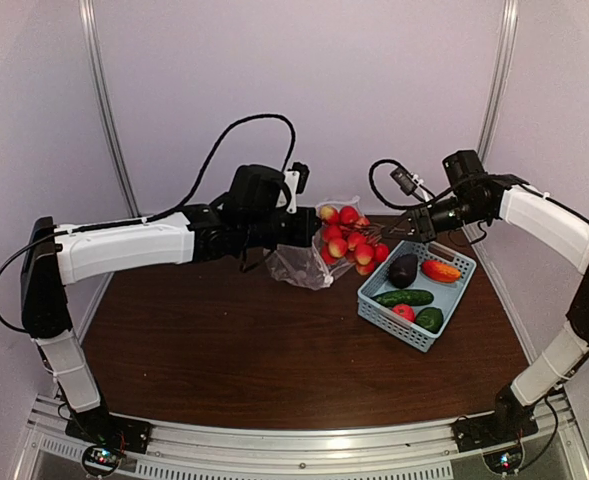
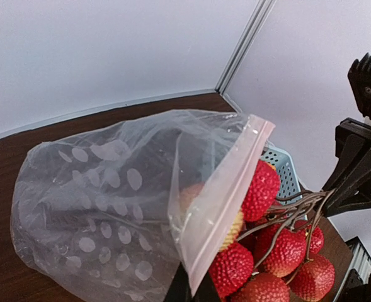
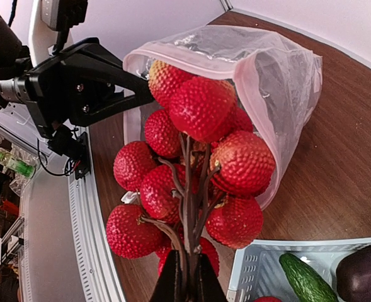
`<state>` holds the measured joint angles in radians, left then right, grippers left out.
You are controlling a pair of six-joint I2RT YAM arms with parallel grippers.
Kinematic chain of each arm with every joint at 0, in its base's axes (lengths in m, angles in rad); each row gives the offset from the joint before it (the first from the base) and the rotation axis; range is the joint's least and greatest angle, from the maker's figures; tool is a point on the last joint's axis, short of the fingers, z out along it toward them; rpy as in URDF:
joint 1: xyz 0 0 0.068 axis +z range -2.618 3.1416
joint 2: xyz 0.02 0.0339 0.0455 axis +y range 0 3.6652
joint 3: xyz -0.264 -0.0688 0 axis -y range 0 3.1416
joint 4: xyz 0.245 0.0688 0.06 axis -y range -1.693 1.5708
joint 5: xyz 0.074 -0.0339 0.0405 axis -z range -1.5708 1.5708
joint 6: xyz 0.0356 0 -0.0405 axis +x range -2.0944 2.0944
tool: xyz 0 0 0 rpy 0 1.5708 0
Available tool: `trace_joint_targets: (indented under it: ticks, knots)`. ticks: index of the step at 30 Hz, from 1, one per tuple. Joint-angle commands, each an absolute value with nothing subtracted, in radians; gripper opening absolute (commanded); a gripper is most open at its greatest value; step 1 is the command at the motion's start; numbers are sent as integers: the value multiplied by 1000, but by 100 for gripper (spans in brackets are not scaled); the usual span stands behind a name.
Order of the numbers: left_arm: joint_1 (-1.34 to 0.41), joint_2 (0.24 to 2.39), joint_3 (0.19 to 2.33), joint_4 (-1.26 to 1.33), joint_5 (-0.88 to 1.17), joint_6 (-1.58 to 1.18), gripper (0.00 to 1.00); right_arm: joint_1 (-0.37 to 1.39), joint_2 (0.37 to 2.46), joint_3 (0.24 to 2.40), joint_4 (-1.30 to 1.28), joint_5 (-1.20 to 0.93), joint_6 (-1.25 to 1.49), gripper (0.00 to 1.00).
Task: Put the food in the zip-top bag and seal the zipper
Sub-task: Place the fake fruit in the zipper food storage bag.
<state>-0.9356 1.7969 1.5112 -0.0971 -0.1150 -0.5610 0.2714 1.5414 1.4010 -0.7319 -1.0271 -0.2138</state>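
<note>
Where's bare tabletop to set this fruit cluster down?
Bare brown tabletop lies on the near side of the clear dotted plastic bag, left of the light-blue slotted basket. Crowded at the back: bag, red fruit cluster, left claw, right claw; the basket is mostly filled.

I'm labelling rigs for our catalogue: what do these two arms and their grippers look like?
The left arm and right arm have white shells on black joints. The left gripper and right gripper are black. A black cable loops over each wrist.
</note>
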Motion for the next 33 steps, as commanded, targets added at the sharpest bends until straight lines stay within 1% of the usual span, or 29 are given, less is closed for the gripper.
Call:
trace_joint_targets:
  ticks: [1, 5, 11, 17, 21, 23, 29, 30, 31, 32, 33]
  knots:
    - [-933, 1762, 1509, -55, -149, -575, 0, 265, 1555, 1440, -749, -961, -217, 0]
    - [-932, 1764, 1511, -54, -155, -579, 0, 284, 1562, 1470, -770, -885, -215, 0]
    - [-936, 1821, 1553, -50, -83, -609, 0, 401, 1585, 1562, -793, -687, -202, 0]
    - [-949, 1861, 1594, -70, -62, -633, 0, 521, 1683, 1733, -908, -540, -204, 0]
    - [-958, 1873, 1598, -68, -59, -641, 0, 565, 1740, 1844, -944, -510, -152, 0]
    - [-959, 1869, 1600, -68, -58, -648, 0, 565, 1757, 1845, -915, -513, -106, 0]
    - [-961, 1838, 1592, -62, -58, -681, 0, 563, 1769, 1751, -752, -393, -40, 0]
    - [-962, 1829, 1587, -57, -62, -687, 0, 563, 1763, 1733, -723, -380, -33, 1]
    - [-961, 1819, 1580, -52, -66, -691, 0, 563, 1757, 1719, -691, -377, -33, 13]
    - [-961, 1813, 1577, -51, -69, -695, 0, 563, 1751, 1713, -680, -384, -37, 17]
    - [-960, 1807, 1573, -50, -76, -697, 0, 563, 1747, 1712, -676, -387, -41, 18]
